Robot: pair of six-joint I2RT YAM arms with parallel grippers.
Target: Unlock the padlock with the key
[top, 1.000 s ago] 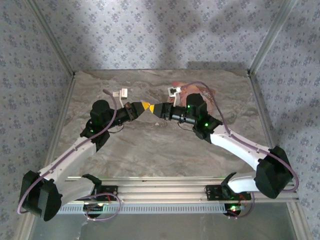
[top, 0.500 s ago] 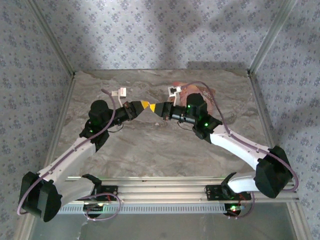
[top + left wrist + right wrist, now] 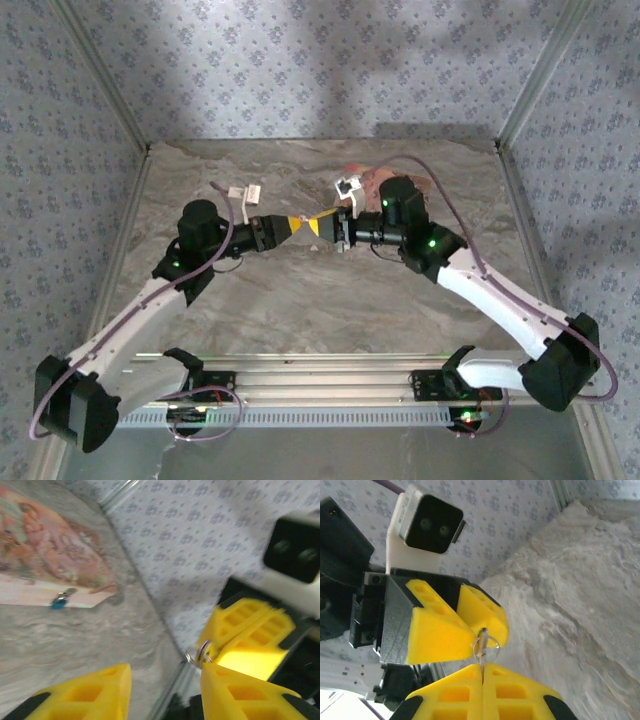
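Key (image 3: 486,643), mid-frame: right gripper (image 3: 482,668) is clamping it; left gripper (image 3: 165,676) is standing parted, best retreating straight, avoiding snags.

Matt stone-look table (image 3: 300,300), shiny metal key (image 3: 483,650), plastic pads (image 3: 450,700)

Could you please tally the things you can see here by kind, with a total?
grippers: 2, the left gripper and the right gripper
key ring: 1, pinched by the right gripper
picture-covered box: 1
small blue item on the box, too small to identify: 1
Total: 5
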